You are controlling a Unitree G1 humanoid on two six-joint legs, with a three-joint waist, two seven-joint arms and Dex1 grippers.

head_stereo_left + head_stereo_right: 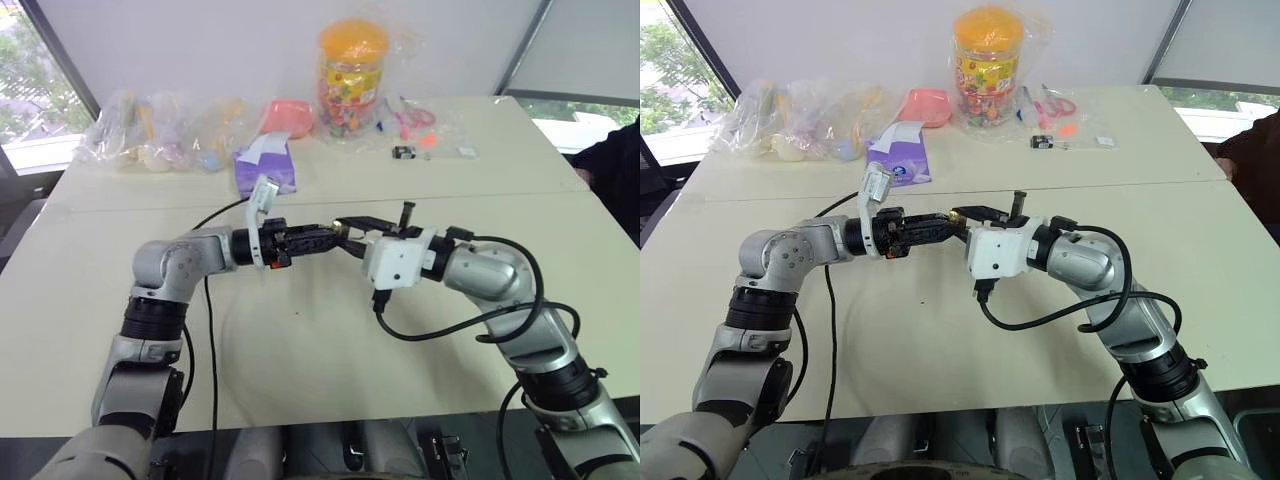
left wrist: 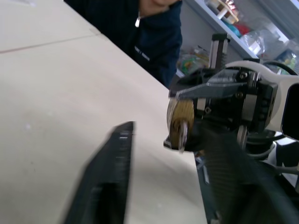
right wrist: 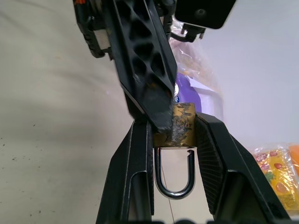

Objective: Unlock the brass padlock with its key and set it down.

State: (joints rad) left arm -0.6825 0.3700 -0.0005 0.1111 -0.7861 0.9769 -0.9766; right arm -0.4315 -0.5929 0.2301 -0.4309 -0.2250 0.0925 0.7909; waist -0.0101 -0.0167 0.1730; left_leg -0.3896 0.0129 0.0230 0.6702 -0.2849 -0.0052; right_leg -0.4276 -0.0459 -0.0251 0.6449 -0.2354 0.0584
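Right wrist view: padlock (image 3: 175,125) clamped by its brass body between right gripper (image 3: 174,140) fingers, shackle (image 3: 174,177) popped open, already unlocked. Held above table (image 1: 300,350), mid-air. Left gripper (image 1: 322,238) met tip-to-tip at lock; one finger (image 3: 149,79) pressed on body. Left jaw state: partly open; whether closing, cannot tell. Key not discernible. Risk: sideways push from left finger could twist lock in grip or knock it free onto table
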